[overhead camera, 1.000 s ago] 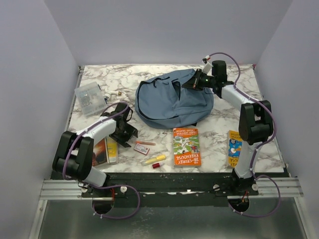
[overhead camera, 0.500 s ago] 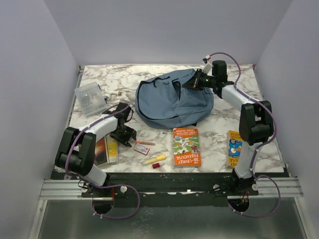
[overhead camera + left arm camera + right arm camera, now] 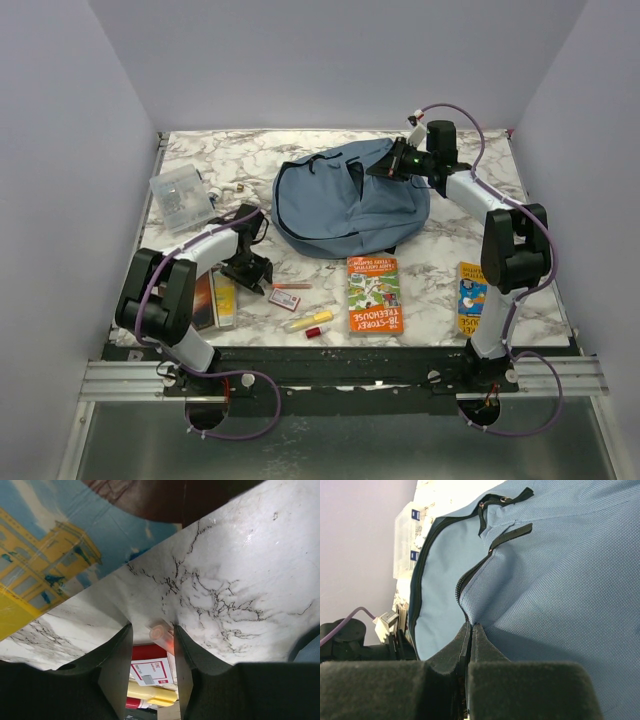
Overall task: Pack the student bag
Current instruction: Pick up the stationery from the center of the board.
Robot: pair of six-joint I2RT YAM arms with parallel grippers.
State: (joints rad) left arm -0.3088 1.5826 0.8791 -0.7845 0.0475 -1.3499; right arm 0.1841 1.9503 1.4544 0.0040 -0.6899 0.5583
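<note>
The dusty-blue student bag point(image 3: 350, 205) lies at the back centre, its main zipper partly open. My right gripper point(image 3: 388, 167) is shut on the bag's fabric edge beside the zipper point(image 3: 471, 626), lifting a fold of the bag point(image 3: 560, 580). My left gripper point(image 3: 254, 270) is low on the table, jaws open. In the left wrist view my left gripper point(image 3: 152, 630) straddles the end of an orange pen point(image 3: 163, 635), which lies close to the right finger point(image 3: 186, 670). The pen point(image 3: 292, 287) points right from the gripper.
A red-and-white box point(image 3: 285, 298), a yellow highlighter point(image 3: 305, 321) and a small red item point(image 3: 318, 332) lie near the pen. An orange book point(image 3: 373, 293), a book at right point(image 3: 470, 297), a book under the left arm point(image 3: 215, 300), and a clear plastic box point(image 3: 182, 195).
My left gripper has shifted a little toward the orange pen and turned, the arm's elbow swinging right. The right gripper still holds the bag fabric in the same place.
</note>
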